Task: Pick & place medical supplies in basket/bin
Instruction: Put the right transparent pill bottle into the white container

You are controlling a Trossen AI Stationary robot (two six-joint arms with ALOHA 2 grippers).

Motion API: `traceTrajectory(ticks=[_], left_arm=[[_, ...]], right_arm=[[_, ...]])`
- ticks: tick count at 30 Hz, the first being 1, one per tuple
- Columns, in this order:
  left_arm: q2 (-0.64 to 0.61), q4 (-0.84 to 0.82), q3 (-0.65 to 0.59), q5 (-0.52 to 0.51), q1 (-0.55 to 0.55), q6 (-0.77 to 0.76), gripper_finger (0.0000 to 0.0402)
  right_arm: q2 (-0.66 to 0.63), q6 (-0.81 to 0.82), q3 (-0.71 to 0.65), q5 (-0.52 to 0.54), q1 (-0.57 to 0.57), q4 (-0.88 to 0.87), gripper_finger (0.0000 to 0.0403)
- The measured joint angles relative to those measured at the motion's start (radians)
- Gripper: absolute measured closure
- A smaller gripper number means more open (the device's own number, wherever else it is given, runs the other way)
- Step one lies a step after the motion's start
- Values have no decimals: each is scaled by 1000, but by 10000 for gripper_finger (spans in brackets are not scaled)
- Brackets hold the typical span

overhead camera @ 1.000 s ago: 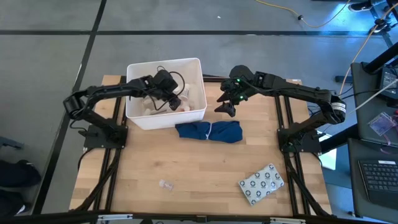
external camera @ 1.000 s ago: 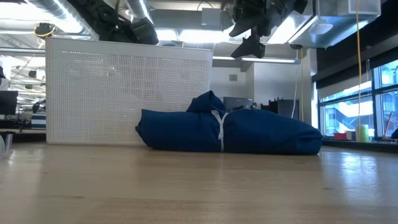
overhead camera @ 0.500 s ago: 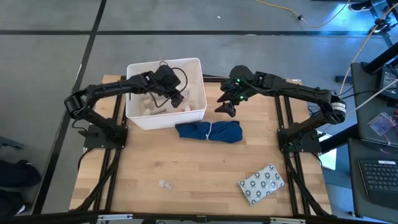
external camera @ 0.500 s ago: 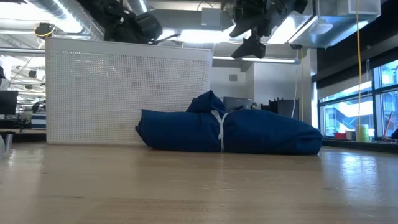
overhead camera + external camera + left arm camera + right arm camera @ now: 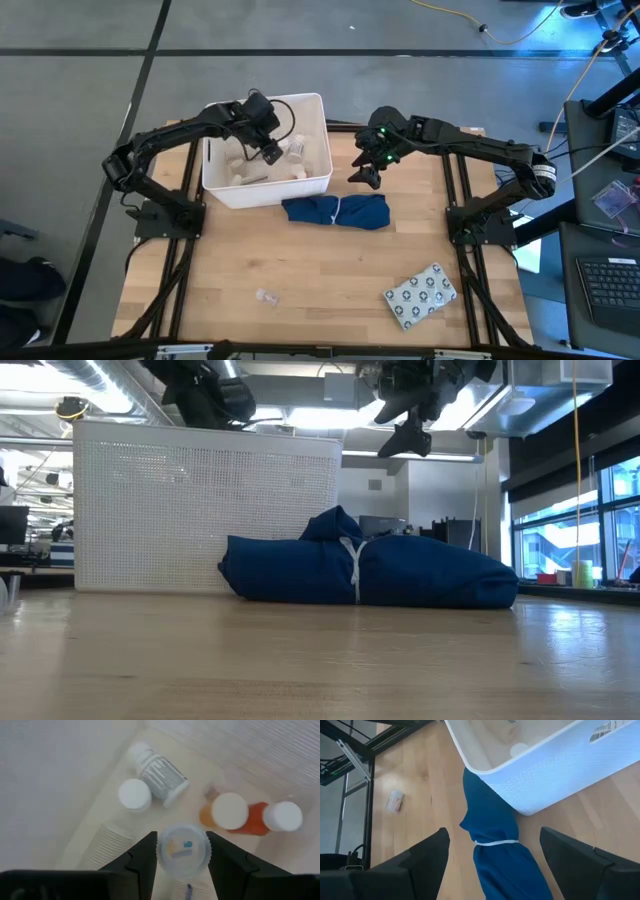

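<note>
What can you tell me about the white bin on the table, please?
The white bin is a rectangular plastic tub with fine mesh-patterned walls and a smooth rim, standing upright at the table's far edge, left of centre. Inside lie pill bottles with white caps, one of them orange. The blue cloth bundle lies against its near wall. The left gripper hovers over it.
</note>
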Motion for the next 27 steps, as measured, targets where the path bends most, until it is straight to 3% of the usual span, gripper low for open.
traceTrajectory(ticks=[9, 27], left_arm=[[48, -18, 1, 67, -9, 27, 256], [258, 42, 1, 56, -55, 53, 256]], right_arm=[[0, -25, 0, 0, 0, 1, 93], [0, -22, 0, 0, 0, 1, 93]])
